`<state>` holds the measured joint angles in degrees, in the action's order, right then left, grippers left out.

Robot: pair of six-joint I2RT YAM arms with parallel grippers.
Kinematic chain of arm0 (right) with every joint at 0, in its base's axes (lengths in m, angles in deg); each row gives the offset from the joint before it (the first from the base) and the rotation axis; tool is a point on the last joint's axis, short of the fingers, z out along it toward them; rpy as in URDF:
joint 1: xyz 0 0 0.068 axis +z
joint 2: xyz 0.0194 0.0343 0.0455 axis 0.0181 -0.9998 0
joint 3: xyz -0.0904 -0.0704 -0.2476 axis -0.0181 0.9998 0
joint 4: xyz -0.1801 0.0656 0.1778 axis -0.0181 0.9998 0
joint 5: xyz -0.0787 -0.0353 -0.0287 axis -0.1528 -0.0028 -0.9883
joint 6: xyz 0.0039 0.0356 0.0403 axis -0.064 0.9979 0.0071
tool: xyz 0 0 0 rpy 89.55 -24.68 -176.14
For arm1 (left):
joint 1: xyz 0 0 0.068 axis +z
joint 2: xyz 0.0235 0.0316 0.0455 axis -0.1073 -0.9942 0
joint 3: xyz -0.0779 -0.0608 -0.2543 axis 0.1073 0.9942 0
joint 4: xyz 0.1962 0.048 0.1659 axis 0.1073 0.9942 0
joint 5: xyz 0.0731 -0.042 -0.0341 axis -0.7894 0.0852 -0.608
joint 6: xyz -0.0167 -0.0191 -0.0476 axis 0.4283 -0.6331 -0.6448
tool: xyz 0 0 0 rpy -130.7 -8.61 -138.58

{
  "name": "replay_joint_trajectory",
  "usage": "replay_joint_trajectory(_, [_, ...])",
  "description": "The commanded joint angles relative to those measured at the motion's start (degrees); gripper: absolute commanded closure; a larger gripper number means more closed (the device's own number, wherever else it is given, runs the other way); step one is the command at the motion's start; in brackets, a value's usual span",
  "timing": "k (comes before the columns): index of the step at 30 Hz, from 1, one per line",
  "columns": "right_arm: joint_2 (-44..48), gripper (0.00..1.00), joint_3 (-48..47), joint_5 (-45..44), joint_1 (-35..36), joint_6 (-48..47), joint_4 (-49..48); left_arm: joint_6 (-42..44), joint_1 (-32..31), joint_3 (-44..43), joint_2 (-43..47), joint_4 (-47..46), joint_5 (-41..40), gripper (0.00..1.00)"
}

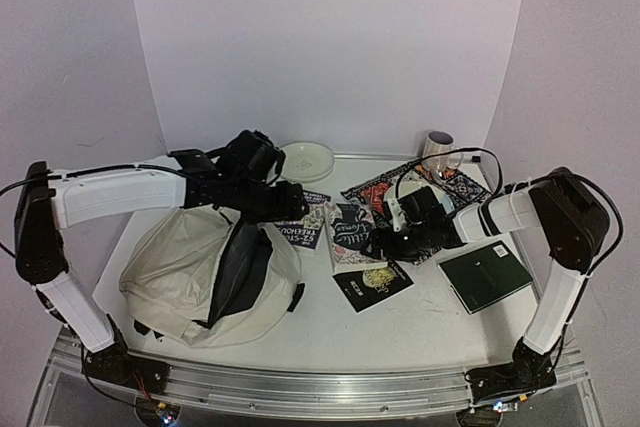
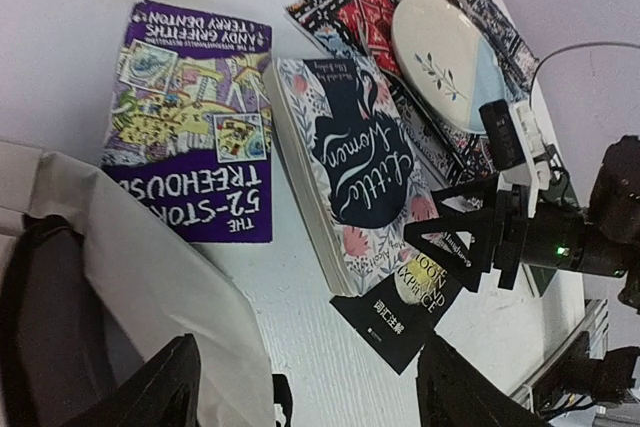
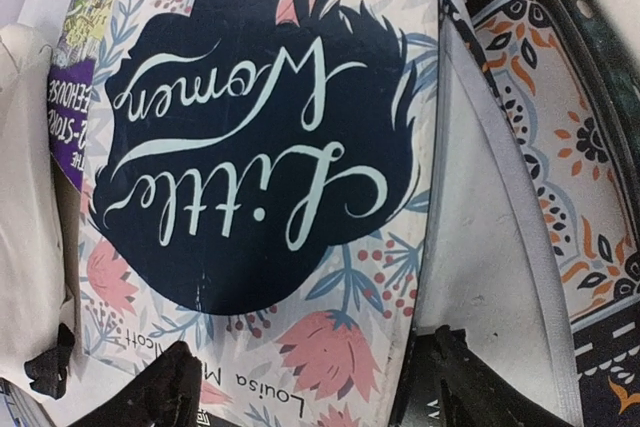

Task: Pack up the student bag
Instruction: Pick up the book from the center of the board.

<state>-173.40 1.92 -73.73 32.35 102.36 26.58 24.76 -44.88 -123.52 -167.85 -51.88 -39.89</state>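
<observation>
We see the student bag on the left of the table, its top edge hidden under the left arm. It is cream and slumped, its dark mouth gaping. The left gripper has its fingers apart near the bag's edge. The right gripper is spread over the Little Women book, whose edges are cut off.

Four books lie on the desk: a purple Treehouse book, Little Women, a black booklet and a dark green book at the right of the frame. There are two plates, a round white plate at upper centre and an oval plate. There is one patterned placemat, one mug at upper right, one student bag at lower left, and two end effectors, the left end effector and the right end effector.
</observation>
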Motion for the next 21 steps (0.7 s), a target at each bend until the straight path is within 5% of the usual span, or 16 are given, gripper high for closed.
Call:
replay_joint_trajectory(1, [-1.42,0.24,-1.96,3.30,-0.32,0.03,-0.40,-1.41,-1.79,-5.31,-6.54,-4.91,-0.24,0.28])
replay_joint_trajectory(21, [-1.38,0.27,-1.27,7.10,-0.34,0.88,-2.55,-3.15,-2.47,-11.70,-28.67,-9.70,2.01,0.47])
